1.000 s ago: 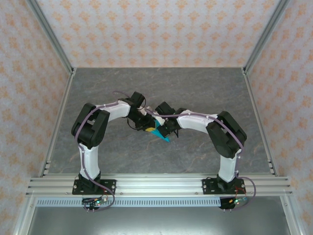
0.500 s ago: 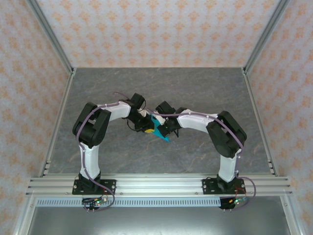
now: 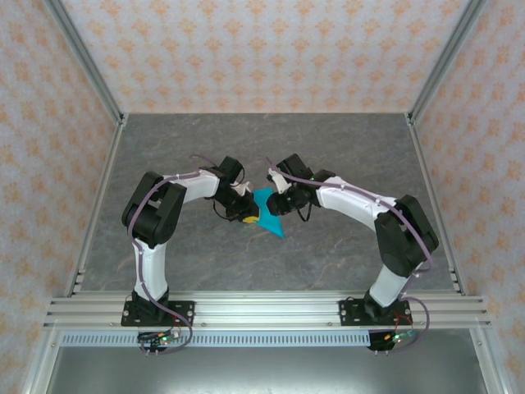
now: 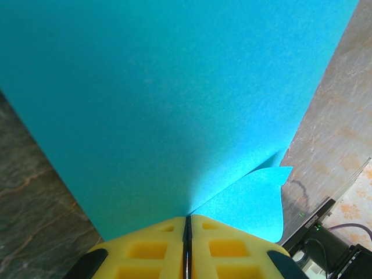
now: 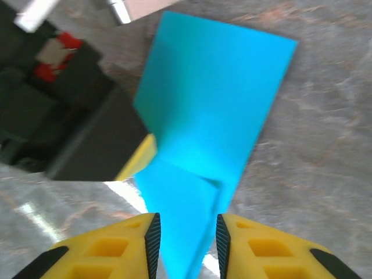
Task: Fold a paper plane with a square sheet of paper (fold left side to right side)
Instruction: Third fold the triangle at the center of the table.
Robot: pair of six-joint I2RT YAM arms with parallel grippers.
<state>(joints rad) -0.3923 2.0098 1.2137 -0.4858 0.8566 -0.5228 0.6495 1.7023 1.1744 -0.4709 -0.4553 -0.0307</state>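
Early days: sheet of paper [image 3: 268, 215] above the middle of the table [image 3: 344, 148] has a fold or two, left gripper [image 4: 187, 220] pinched shut on its edge, right gripper [image 5: 186, 224] parted clear above it, no plane yet.

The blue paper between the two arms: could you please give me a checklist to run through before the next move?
1. Left fingers pinched shut on the blue paper: ok.
2. Right fingers parted, with the paper's narrow end lying below the gap: ok.
3. Paper free of the right finger pads: ok.
4. Folded layers lying flat: not ok; a small flap curls away beside the left fingers.
5. Crease across the paper is in place, seen from the right wrist: ok.
6. Paper resting on the table rather than held above it: cannot tell.
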